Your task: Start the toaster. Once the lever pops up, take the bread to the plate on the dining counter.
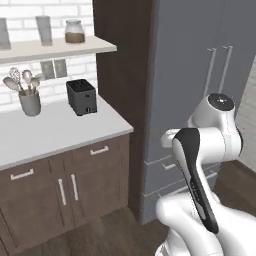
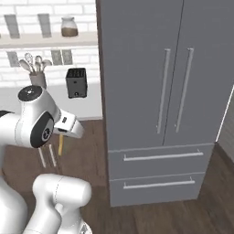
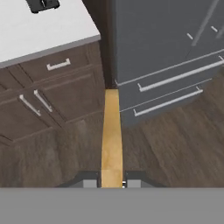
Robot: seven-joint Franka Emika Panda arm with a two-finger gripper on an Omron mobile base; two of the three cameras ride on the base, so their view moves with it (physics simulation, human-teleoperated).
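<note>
A thin tan slice, the bread [image 3: 111, 131], is seen edge-on between the fingertips of my gripper [image 3: 111, 183], which is shut on it. From the right base view the bread [image 2: 61, 145] hangs below the gripper [image 2: 62, 136], over the dark floor in front of the cabinets. The dark boxy toaster [image 1: 81, 96] stands on the white wall counter [image 1: 60, 132], well away from the hand; it also appears as the toaster [image 2: 76, 82] and the toaster [image 3: 42, 4]. The plate and the dining counter are out of view.
A tall grey fridge [image 2: 164, 91] with drawer handles stands right of the counter. Dark wood cabinets [image 1: 65, 185] sit under the counter. A grey utensil cup [image 1: 30, 102] stands left of the toaster, below a shelf with jars [image 1: 74, 31]. Wooden floor lies beneath the hand.
</note>
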